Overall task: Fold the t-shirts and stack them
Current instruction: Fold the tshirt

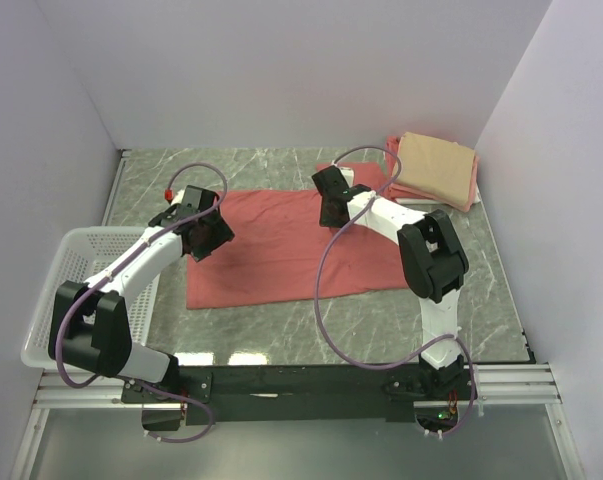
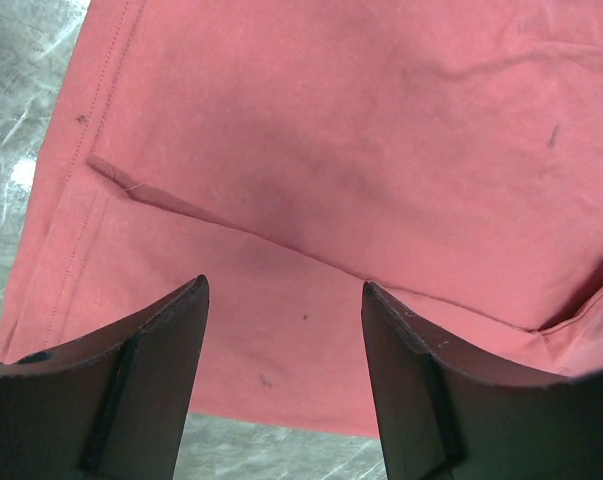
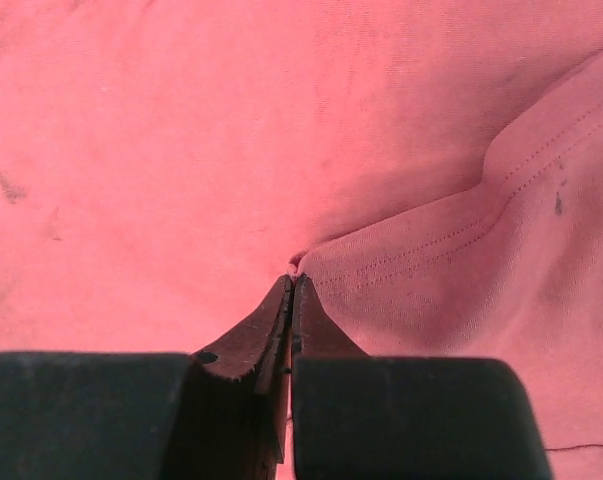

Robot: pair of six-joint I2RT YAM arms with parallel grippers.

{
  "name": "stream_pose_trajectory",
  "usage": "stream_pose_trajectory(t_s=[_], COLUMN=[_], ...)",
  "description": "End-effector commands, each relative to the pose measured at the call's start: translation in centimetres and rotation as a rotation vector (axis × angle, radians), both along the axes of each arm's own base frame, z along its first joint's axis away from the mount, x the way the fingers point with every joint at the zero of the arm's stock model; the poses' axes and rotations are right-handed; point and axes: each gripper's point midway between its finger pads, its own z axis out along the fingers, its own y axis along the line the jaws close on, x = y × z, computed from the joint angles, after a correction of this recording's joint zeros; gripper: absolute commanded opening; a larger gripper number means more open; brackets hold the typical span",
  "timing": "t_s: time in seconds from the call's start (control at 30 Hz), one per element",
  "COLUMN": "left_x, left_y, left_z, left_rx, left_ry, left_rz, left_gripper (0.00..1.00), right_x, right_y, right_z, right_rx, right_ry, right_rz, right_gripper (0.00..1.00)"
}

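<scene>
right gripper [image 3: 292, 284] pinching a folded edge of the red shirt [image 3: 161, 150], left gripper [image 2: 283, 284] part open right over its side hem

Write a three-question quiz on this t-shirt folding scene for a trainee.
1. True or false: the left fingers are shut on the red t-shirt.
2. The right fingers are: A wide open; B shut on the red t-shirt; C out of view.
3. Fill in: the folded tan t-shirt lies at the table's far ____ corner.
Key: 1 false; 2 B; 3 right.
</scene>
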Motion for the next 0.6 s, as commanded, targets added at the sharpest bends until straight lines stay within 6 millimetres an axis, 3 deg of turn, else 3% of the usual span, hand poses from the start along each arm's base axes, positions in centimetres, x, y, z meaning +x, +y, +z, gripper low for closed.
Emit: stream_pose_trajectory(t_s=[0.0,0.4,0.47,0.57], left_x=[0.1,0.4,0.4,0.1], left_y=[0.2,0.9,1.1,1.9], left_z=[1.0,-0.2,-0.5,-1.4], left_rx=[-0.007,-0.036,-0.035,-0.034], left_ry=[-0.034,-0.006,0.003,0.033], left_rz=[0.003,0.076,0.105,0.175], left_gripper=[0.68,0.68,0.68,0.65], right_x=[2.0,2.1,2.1,1.9], right_y=[1.5,2.5,2.4,2.2], right_z=[3.7,2.9,2.4,2.3], right_rx=[0.051,0.064,0.044,0.045], right_ry=[-0.1,-0.088,-0.068,-0.067], right_rz=[0.013,0.065,0.065,0.061], right_gripper=[0.0,0.0,0.06,0.28])
